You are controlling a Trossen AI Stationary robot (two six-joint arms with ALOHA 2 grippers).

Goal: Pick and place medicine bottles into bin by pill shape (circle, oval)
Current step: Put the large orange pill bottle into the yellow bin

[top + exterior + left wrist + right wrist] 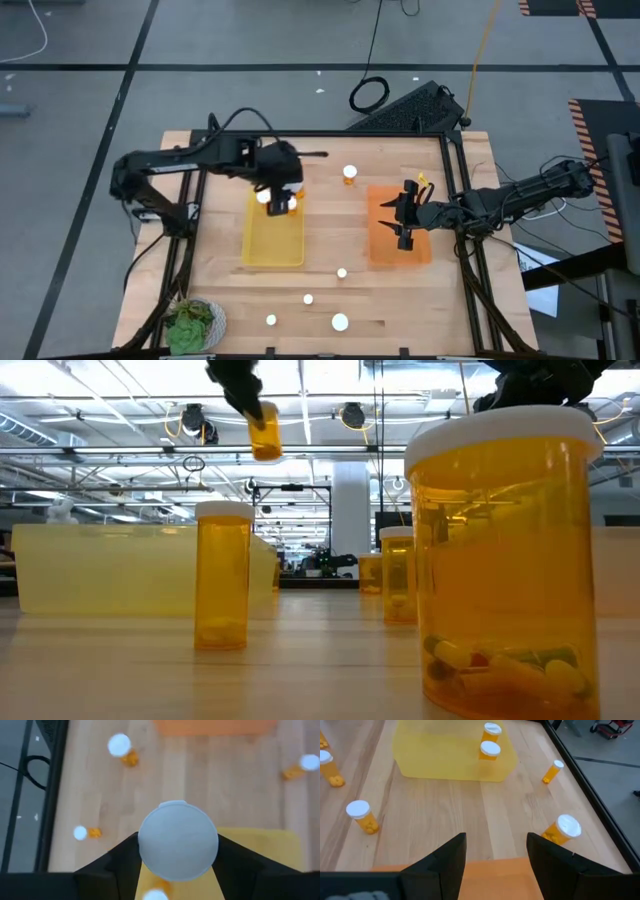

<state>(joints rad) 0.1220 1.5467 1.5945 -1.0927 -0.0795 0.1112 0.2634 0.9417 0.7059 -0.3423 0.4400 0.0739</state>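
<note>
1. I am clenching my left end effector (279, 203) around one medicine bottle (278, 204), carrying it above the far end of the yellow tray (272, 245), presumably to drop it there with its pill shape.
2. I am counting six bottles standing loose on the desk (330, 235).
3. I am hovering my right end effector (404, 216), fingers spread and empty, over the orange tray (385, 250).
</note>
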